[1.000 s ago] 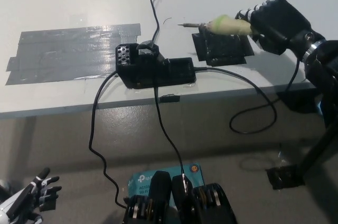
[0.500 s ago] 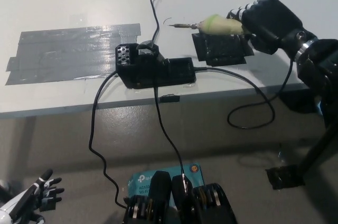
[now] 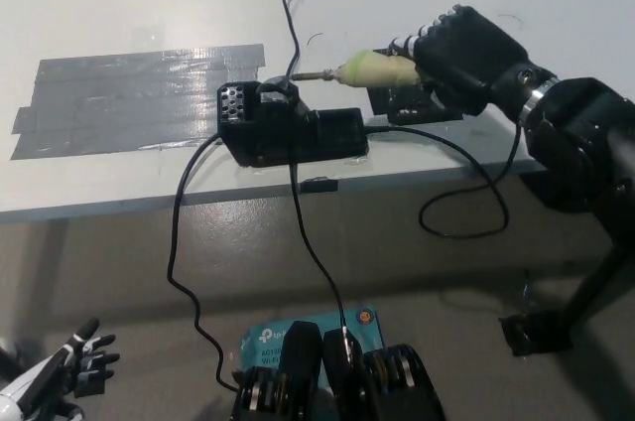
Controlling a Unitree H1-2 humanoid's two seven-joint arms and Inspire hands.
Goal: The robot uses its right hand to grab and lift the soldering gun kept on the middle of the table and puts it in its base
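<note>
Leftward since before, right hand, fingers wrapped on soldering gun, tip at base near worktop front edge; left hand low, fingers apart.

Soldering gun: pale yellow-green handle clamped in black fingers, thin metal tip sticking out left of them, approx. level, nearing the base, black block w/ holes, lower left of fingers.
</note>
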